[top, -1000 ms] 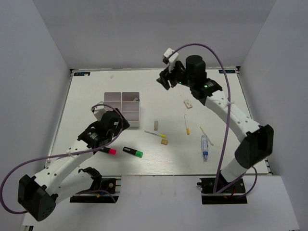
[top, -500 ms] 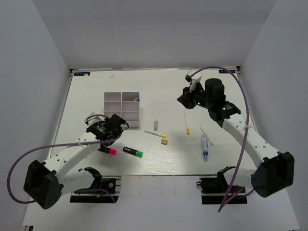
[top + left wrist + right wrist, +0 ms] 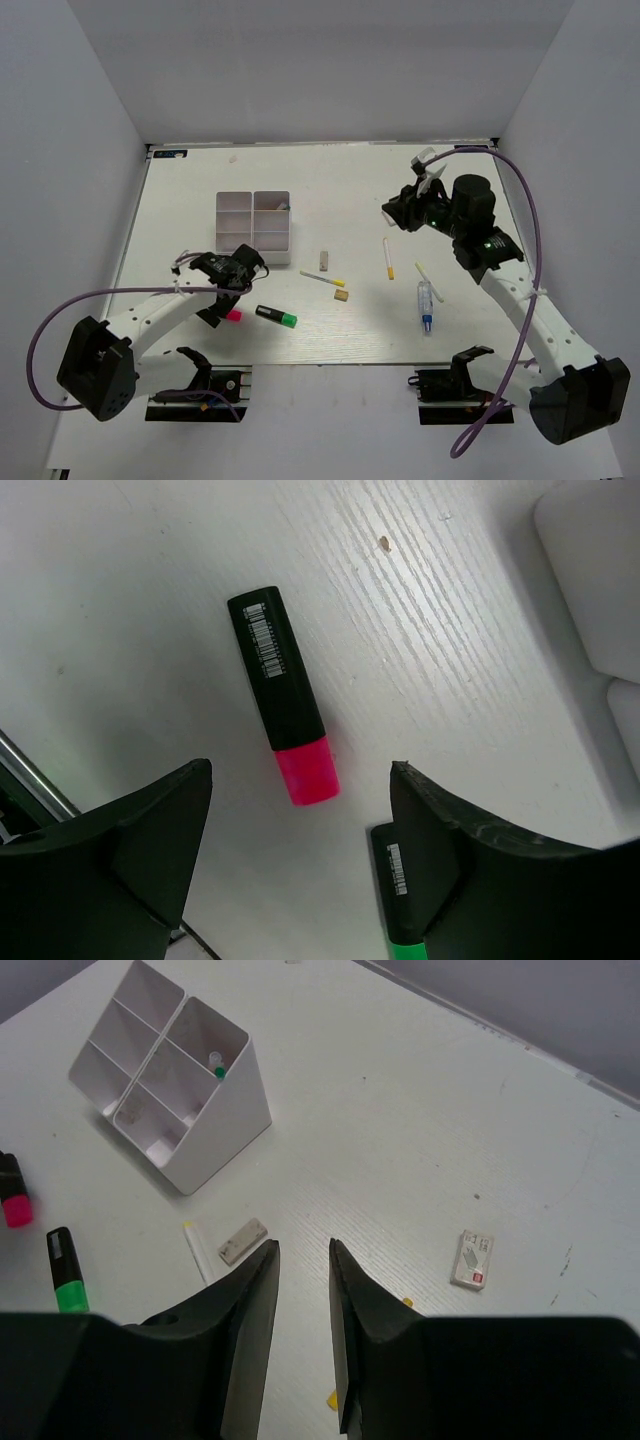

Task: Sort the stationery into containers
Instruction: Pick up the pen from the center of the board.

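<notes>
Seemingly roomy pincer (image 3: pixel 300 772) over pink highlighter (image 3: pixel 284 680)

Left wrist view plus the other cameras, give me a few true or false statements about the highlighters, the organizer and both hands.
1. The pink-capped highlighter lies on the table under the open fingers of the left hand. True.
2. The green-capped highlighter stands in the organizer. False: it lies on the table next to the pink-capped one.
3. The organizer is divided into six compartments. True.
4. Every compartment is empty. False: one holds a green-tipped item.
5. The right hand grips a pen. False: nothing sits between its fingers, which stand slightly apart.
</notes>
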You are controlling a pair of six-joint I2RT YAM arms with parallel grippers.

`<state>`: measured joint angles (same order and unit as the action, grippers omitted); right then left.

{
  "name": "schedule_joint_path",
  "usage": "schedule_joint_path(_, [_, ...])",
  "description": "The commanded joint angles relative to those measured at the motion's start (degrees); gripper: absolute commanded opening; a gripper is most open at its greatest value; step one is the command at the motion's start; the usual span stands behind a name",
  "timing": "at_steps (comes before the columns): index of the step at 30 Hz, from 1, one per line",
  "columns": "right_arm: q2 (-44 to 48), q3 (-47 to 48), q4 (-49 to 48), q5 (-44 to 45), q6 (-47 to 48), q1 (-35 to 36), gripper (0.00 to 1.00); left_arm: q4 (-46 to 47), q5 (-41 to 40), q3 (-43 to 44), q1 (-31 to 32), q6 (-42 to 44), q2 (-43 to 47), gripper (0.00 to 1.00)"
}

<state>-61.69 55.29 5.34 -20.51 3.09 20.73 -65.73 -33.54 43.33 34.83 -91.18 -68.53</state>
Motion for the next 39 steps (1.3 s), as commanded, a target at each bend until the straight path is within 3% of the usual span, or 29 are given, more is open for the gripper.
schedule_joint_path(1, [2.54, -1.06, -2.71, -2.86, -1.33, -1.04, 0.33, 2.98, -1.35, -1.32, -0.82, -2.34, 2.26, 0.81])
schedule_joint_path(9, [5.00, -2.55, -2.88, -5.06, -1.95, -3.94, 0.33, 8.50, -0.22, -2.72, -3.62, -2.34, -0.55, 0.71])
schedule_joint_path(19, [6.06, -3.69, -3.41, -7.61, -2.65, -6.40, 0.33, 14.49, 2.25, -9.23, -9.34, 0.99, 1.74, 0.71])
schedule_joint_path(33, [7.02, -5.28, -4.64, -9.81, -4.59, -8.34, 0.33, 22.84, 8.75, -12.12, -16.55, 8.21, -4.86, 0.64])
schedule_joint_path(39, [7.37, -5.54, -4.64, -10.69, -5.38, -9.04, 0.33, 25.65, 10.68, -14.59, -18.30, 10.31, -4.86, 0.53])
